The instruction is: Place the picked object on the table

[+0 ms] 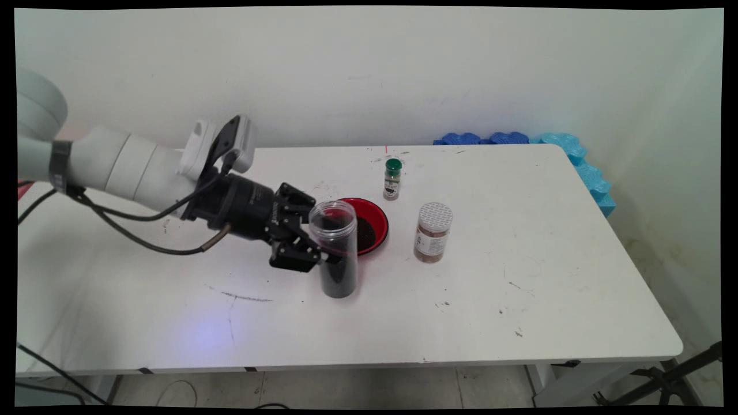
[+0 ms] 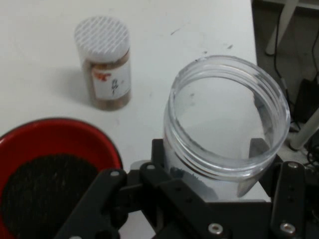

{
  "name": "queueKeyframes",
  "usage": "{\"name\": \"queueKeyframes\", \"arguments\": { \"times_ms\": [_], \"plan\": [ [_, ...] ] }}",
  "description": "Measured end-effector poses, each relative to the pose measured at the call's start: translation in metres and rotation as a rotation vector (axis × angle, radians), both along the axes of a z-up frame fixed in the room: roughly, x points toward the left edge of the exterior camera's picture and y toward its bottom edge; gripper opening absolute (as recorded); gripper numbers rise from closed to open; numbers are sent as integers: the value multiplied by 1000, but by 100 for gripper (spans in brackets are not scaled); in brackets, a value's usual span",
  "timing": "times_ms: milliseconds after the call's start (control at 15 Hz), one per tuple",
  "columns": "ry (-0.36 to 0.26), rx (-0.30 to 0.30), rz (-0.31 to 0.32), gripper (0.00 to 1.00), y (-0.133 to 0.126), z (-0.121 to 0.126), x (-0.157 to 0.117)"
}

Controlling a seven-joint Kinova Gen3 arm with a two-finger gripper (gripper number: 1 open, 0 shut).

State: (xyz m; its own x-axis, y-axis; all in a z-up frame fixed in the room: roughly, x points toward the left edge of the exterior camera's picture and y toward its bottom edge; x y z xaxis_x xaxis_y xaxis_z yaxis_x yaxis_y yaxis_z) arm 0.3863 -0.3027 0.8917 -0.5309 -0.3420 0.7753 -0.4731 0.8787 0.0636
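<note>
My gripper (image 1: 326, 244) is shut on a clear, lidless plastic jar (image 1: 337, 248) with dark grains in its lower part. The jar is upright, and its base is at or just above the table (image 1: 519, 311); I cannot tell which. In the hand view the jar's open mouth (image 2: 227, 129) sits between my fingers (image 2: 160, 162), with the gripper (image 2: 219, 184) clamped round its wall. Right behind the jar is a red bowl (image 1: 379, 214) holding dark powder, also visible at lower left in the hand view (image 2: 60, 130).
A brown-filled jar with a white lid (image 1: 432, 232) (image 2: 104, 64) stands right of the bowl. A small green-capped bottle (image 1: 392, 179) is behind it. Blue foam pieces (image 1: 576, 158) line the table's far right corner. Black cables hang under the arm.
</note>
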Motion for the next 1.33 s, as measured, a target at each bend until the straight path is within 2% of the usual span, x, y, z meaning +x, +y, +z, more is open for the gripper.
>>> {"name": "queueKeyframes", "arguments": {
  "times_ms": [667,1333],
  "plan": [
    [1,13,46,0,10,-39,26],
    [10,18,69,0,13,-62,32]
  ]
}}
